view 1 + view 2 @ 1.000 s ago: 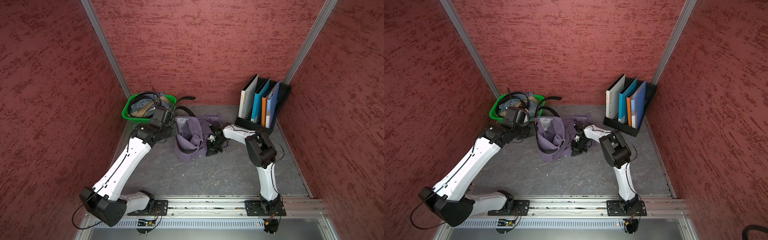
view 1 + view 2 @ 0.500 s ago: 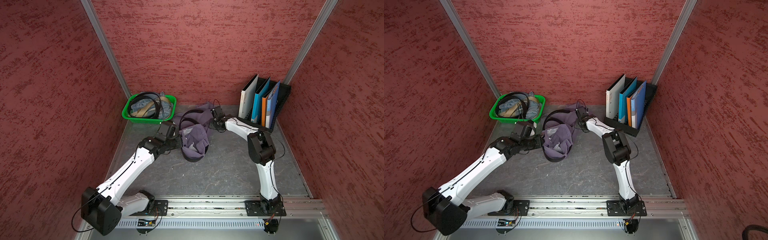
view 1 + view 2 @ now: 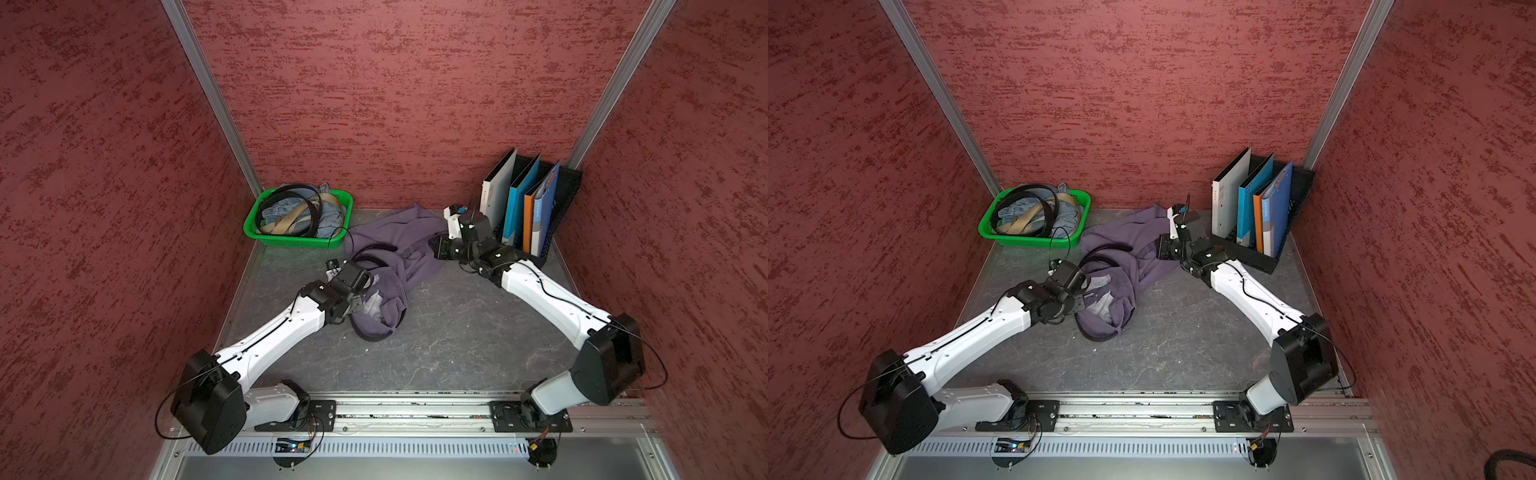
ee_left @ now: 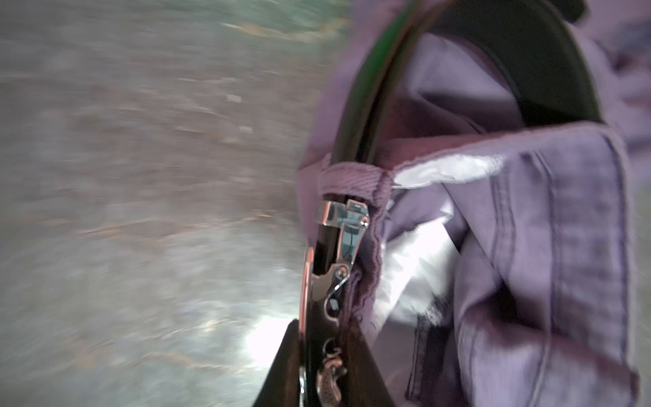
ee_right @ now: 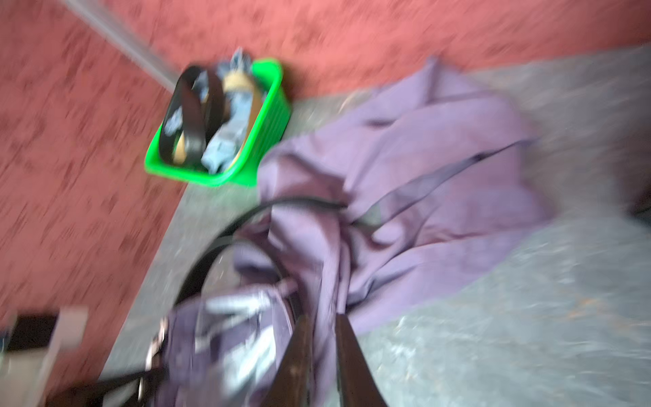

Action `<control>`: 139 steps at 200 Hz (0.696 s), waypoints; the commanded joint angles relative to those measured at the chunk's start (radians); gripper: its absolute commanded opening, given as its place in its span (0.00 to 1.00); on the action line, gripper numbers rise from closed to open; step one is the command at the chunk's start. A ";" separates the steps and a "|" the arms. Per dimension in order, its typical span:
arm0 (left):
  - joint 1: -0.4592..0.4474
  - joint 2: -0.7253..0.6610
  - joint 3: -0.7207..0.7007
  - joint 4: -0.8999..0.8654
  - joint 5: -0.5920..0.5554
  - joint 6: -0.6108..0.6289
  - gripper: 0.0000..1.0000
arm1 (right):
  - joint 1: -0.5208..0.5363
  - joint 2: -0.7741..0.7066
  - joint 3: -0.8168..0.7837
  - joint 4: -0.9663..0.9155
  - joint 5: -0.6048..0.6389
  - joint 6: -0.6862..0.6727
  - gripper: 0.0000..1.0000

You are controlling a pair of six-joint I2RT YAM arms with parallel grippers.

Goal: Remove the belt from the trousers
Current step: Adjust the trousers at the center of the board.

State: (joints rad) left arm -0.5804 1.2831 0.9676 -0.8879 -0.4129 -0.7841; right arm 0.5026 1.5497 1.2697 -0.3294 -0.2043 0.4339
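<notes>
Item, my left gripper [image 4: 322,327]: jaws drawn close on the belt [image 4: 535,53] at its buckle end, the strap pinched between my fingers [image 4: 285,363]. Item, silver buckle [image 4: 343,225]: sat just ahead of those fingertips, pressed against a purple belt loop [image 4: 352,176] that crossed the strap. Item, the belt past that loop: ran on ahead of my left gripper in a black arc along the waistband, threaded in the garment. Item, the trousers [image 4: 546,211]: lavender, pale lining showing, heaped beside my left gripper and stretching from it across to my right gripper [image 5: 323,319]. Item, that right gripper: jaws almost together, a narrow slit between them with purple cloth seen through it, holding nothing, though its wrist view was blurred. Item, green basket [image 3: 291,243]: stood beyond my left gripper by the back wall, well apart from my right, holding a wider black belt [image 3: 286,193], a tan strap [image 3: 286,222] and blue denim [image 3: 332,216]. Item, file rack [image 3: 565,195]: stood just behind my right gripper, with upright folders [image 3: 517,199]. Item, grey tabletop [image 3: 457,332]: lay under all of it.
</notes>
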 commanded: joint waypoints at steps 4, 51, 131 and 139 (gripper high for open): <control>0.023 0.058 0.001 -0.137 -0.155 -0.106 0.00 | 0.019 0.081 -0.015 -0.091 -0.198 -0.041 0.15; 0.082 0.287 -0.032 0.087 0.115 -0.037 0.00 | 0.043 0.296 0.060 0.036 -0.409 -0.015 0.11; 0.115 0.491 0.060 0.178 0.286 0.026 0.00 | 0.053 0.616 0.287 0.255 -0.571 0.080 0.09; 0.112 0.488 0.074 0.179 0.295 0.029 0.00 | 0.054 0.641 0.323 0.212 -0.544 0.055 0.09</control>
State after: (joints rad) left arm -0.4549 1.6970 1.0634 -0.7624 -0.2825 -0.7845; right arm 0.5488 2.1288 1.4792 -0.0731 -0.7662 0.5236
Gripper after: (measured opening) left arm 0.183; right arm 0.097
